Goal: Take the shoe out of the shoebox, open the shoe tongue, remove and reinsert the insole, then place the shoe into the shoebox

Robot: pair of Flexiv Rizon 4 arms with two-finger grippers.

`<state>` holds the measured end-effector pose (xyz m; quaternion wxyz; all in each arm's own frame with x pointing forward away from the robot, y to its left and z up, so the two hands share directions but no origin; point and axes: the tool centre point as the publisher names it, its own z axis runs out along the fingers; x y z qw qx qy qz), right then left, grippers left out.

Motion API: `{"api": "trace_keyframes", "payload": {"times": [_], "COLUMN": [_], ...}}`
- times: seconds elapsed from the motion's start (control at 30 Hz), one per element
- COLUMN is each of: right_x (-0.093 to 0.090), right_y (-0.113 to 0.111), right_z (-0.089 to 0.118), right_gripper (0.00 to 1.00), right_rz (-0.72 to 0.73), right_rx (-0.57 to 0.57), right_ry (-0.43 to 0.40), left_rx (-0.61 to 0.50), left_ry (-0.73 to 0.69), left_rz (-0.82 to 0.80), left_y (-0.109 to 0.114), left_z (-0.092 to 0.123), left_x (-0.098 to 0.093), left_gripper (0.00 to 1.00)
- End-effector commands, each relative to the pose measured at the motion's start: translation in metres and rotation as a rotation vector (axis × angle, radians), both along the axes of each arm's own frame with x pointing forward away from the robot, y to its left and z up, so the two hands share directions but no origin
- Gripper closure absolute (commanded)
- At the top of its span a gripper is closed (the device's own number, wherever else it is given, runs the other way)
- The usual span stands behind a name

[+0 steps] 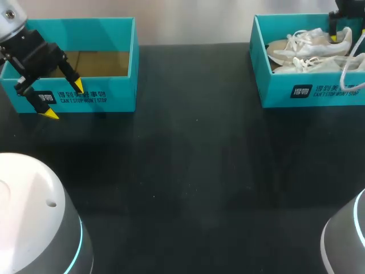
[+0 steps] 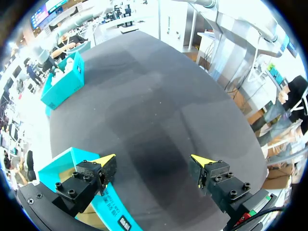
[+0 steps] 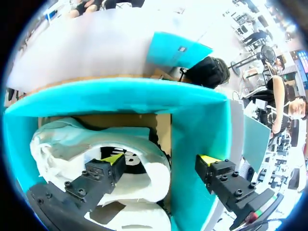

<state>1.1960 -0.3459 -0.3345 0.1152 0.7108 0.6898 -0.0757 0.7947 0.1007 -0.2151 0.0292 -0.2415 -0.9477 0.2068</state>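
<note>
Two white sneakers with white laces lie in the teal shoebox at the far right: one behind, the other in front. My right gripper hangs open over that box's end. One finger is at the heel opening of a sneaker, and the other is just inside the teal end wall. In the head view only its dark fingers show at the box's far corner. My left gripper is open and empty above the front wall of a second teal box at the far left.
The left box shows only its brown cardboard floor. The black table stretches between the two boxes and toward the front. In the left wrist view the shoebox with the sneakers sits far across the table.
</note>
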Motion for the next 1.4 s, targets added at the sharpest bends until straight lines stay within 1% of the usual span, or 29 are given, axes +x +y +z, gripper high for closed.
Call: {"api": "trace_keyframes", "payload": {"times": [0.03,0.27,0.4,0.5,0.63,0.77,0.87,1.07,1.2,1.27,1.4], "right_x": [-0.034,-0.053,-0.066,-0.074,-0.09,-0.109,-0.126,-0.161,-0.181,-0.188,-0.205], "right_y": [0.012,0.016,0.024,0.031,0.039,0.045,0.052,0.064,0.071,0.074,0.078], "right_z": [0.04,0.074,0.097,0.108,0.124,0.14,0.151,0.159,0.164,0.166,0.169], "right_gripper": [0.0,0.0,0.0,0.0,0.0,0.0,0.0,0.0,0.0,0.0,0.0], "right_rz": [0.008,-0.006,-0.002,-0.002,-0.014,-0.012,-0.011,-0.017,-0.019,-0.017,-0.012], "right_rx": [-0.007,0.007,0.02,0.027,0.037,0.064,0.07,0.09,0.082,0.072,0.087], "right_ry": [-0.058,-0.093,-0.11,-0.113,-0.117,-0.132,-0.135,-0.126,-0.117,-0.112,-0.1], "left_rx": [0.002,0.002,0.002,0.002,0.002,0.002,0.002,0.002,0.06,0.056,0.129], "left_ry": [-0.001,-0.001,-0.001,-0.001,-0.001,-0.001,-0.001,-0.001,-0.003,0.002,0.026], "left_rz": [-0.001,-0.001,-0.001,-0.001,-0.001,-0.001,-0.001,-0.001,0.139,0.198,0.412], "left_y": [0.001,0.001,0.001,0.001,0.001,0.001,0.001,0.001,0.001,0.005,0.013], "left_z": [0.0,0.0,0.0,0.0,0.0,0.0,0.0,0.0,0.014,0.022,0.037], "left_x": [0.0,0.0,0.0,0.0,0.0,0.0,0.0,0.0,0.001,0.0,0.006], "left_gripper": [0.0,0.0,0.0,0.0,0.0,0.0,0.0,0.0,0.0,0.0,0.0]}}
